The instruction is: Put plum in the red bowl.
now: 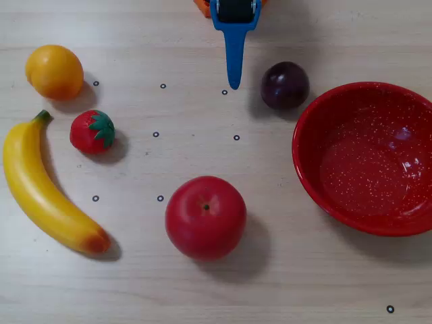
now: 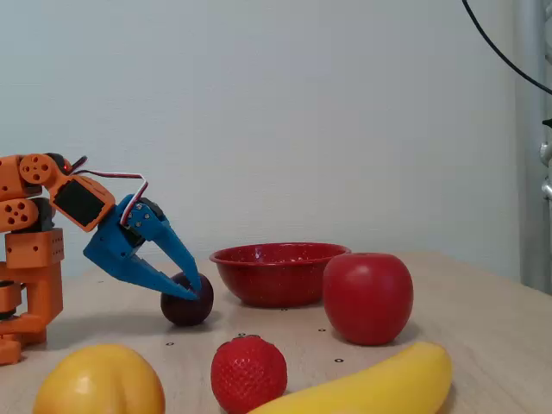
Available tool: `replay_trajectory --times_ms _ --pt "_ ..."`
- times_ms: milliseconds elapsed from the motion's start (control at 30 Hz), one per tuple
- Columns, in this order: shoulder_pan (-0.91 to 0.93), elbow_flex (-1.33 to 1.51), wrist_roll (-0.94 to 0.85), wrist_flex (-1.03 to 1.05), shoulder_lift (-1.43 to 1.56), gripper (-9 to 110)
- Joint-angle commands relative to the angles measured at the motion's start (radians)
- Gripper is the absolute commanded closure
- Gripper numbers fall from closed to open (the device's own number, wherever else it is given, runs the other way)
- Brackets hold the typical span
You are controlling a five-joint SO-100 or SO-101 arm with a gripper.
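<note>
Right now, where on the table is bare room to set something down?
In the overhead view, bare tabletop runs along the near edge below the apple and red bowl, and in the middle between strawberry, apple and plum. It is crowded at left, where orange, strawberry and banana cluster, and where the pincer sits beside the plum.

Small dark purple plum (image 1: 285, 85) on the table just beside an upright, speckled red bowl (image 1: 317, 121)
</note>
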Motion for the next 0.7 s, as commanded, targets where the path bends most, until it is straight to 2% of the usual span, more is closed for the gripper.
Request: replay_trajectory --times_ms 0,667 --pt "0.002 0.014 -0.008 0.0 0.014 101" --pt "0.008 -0.012 -0.014 -0.003 -0.023 101"
